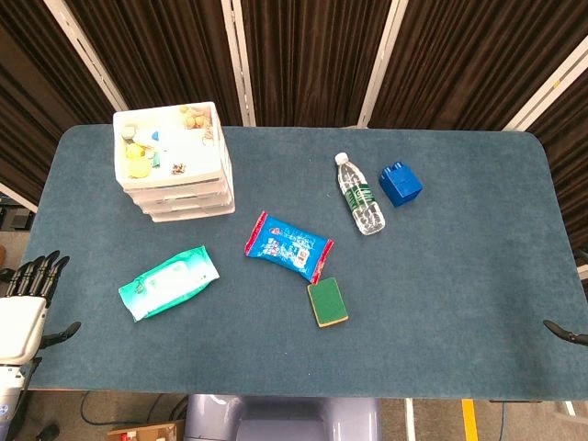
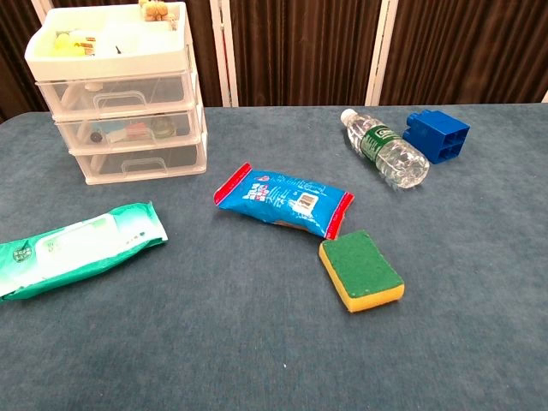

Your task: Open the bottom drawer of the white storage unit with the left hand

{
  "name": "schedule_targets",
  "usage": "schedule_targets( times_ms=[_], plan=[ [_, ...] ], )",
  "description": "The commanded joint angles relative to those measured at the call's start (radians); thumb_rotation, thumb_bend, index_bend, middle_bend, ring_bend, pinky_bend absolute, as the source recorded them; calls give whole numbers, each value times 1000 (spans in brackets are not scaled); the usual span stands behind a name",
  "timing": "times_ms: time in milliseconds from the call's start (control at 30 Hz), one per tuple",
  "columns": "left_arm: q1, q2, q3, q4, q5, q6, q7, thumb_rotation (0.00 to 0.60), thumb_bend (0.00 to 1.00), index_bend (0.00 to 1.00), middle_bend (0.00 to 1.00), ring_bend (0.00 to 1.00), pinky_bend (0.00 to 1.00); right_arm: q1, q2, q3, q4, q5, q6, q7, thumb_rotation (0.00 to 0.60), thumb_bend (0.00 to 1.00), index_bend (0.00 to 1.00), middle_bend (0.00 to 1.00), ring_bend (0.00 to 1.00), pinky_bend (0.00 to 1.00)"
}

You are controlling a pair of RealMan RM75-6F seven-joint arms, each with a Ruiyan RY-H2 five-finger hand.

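Black right robot hand (image 1: 565,332) mostly cropped.

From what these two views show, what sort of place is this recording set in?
Probably a lab or test booth: a blue carpeted table before dark curtains, set out with household props such as a white storage unit and a water bottle.

storage unit (image 2: 120,98) far left, bottle (image 2: 385,150) right
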Motion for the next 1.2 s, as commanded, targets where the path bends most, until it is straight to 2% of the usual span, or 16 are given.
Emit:
schedule_targets(
  times_ms=[33, 367, 467, 500, 567, 633, 733, 833, 1000, 1200],
  plan=[
    [0, 0, 0, 0, 1, 1, 1, 600, 110, 9, 0, 0, 75, 0, 0, 0, 0, 0, 0, 1, 600, 139, 0, 0, 0, 0],
    [-1, 1, -1, 2, -2, -1, -4, 600, 110, 9, 0, 0, 75, 2, 0, 1, -4, -1, -2, -3, 600, 139, 0, 0, 0, 0],
    [-5, 3, -2, -7, -10, -14, -13, 600, 124, 19, 9, 1, 131, 3, 0, 1, -4, 2, -6, -1, 600, 139, 0, 0, 0, 0],
    [-6, 2, -5, -13, -12, -15, -23, 600, 159, 35, 44, 23, 189, 4, 1, 1, -5, 2, -8, 1, 600, 139, 0, 0, 0, 0],
    [-10, -7, -18, -21, -16, -7, -46, 600, 272, 72, 177, 136, 331, 4, 1, 1, -4, 2, -9, 2, 600, 138, 0, 0, 0, 0],
    [-20, -20, -34, -33, -37, -18, -66, 600, 426, 110, 416, 369, 530, 3, 3, -1, -4, 2, -10, 9, 600, 138, 0, 0, 0, 0],
    [-47, -26, -64, -89, -118, -84, -99, 600, 563, 141, 681, 608, 682, 0, 5, 0, -1, 6, -8, 25, 600, 139, 0, 0, 0, 0],
    [-76, -30, -95, -134, -198, -145, -115, 600, 649, 155, 823, 734, 760, -1, 5, 0, 1, 6, -6, 31, 600, 138, 0, 0, 0, 0],
    [-151, -67, -181, -208, -392, -254, -116, 600, 682, 164, 927, 852, 827, 0, 5, -1, 0, 1, -6, 35, 600, 139, 0, 0, 0, 0],
    [-250, -147, -285, -240, -619, -326, -96, 600, 714, 164, 943, 891, 863, 3, 7, -1, -1, 5, -16, 47, 600, 138, 0, 0, 0, 0]
  ],
)
